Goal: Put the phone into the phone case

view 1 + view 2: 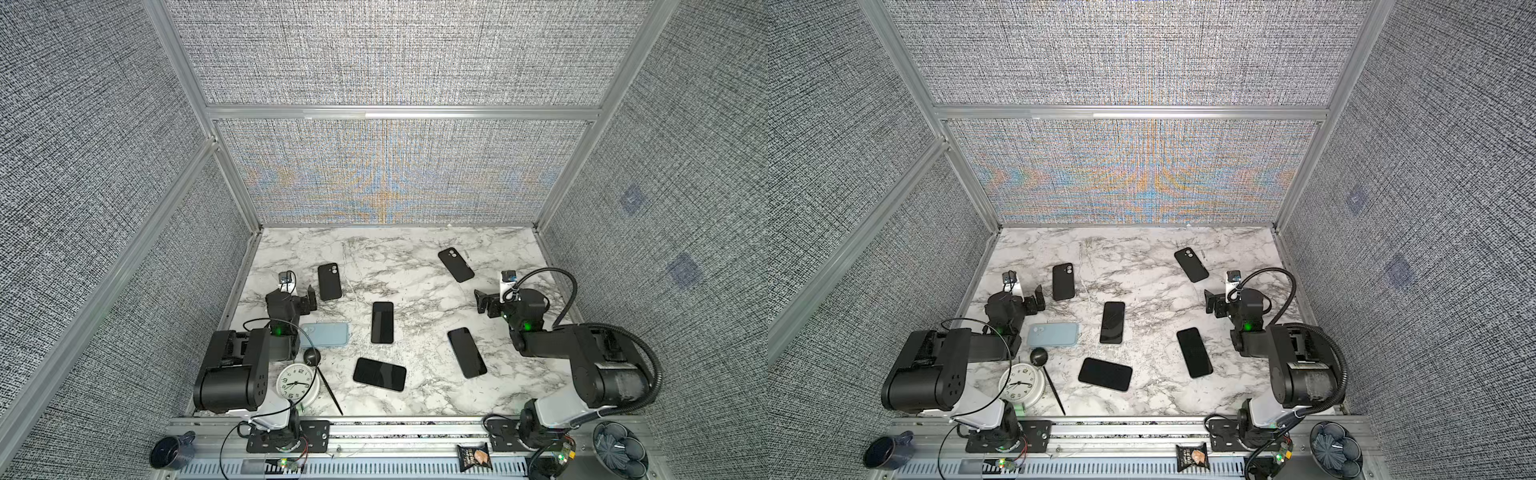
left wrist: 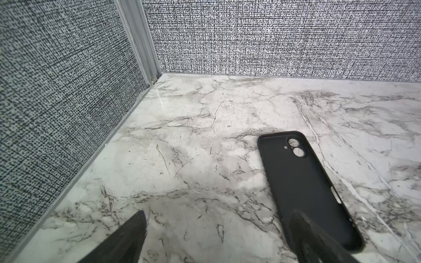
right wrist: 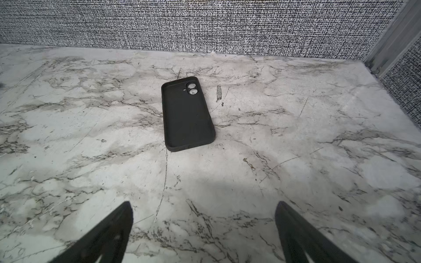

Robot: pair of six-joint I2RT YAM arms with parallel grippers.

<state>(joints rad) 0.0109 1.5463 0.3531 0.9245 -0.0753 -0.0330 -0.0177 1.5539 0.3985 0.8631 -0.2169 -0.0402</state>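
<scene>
Left gripper [image 1: 308, 298] and right gripper [image 3: 204, 205] are both spread wide with nothing in them; nothing cased yet. Biggest risk: centre phone [image 1: 382, 322], 6 o'clock phone [image 1: 379, 374] and 4 o'clock phone [image 1: 467, 352] all lie flat, screen up, on the slick marble table [image 1: 415, 257], so fingers will likely skid them instead of getting under an edge. Next: 10 o'clock case [image 1: 329, 281] and 1 o'clock case [image 1: 456, 264] lie open side up but loose; either could slide or buckle under a pressed-in phone unless the other arm pins it. Then orientation: camera end must meet the cutout end. Minor: in the left wrist view one finger [image 2: 305, 230] overlaps the 10 o'clock case, so a descent could knock it. Count: 2 arms, 1 light-blue slab [image 1: 326, 334] at 8 o'clock (phone or case, can't tell), 3 black phones, 2 black cases, 1 clock [image 1: 296, 382] at 7 o'clock, 1 ball-ended stick [image 1: 311, 357] just beside it.
</scene>
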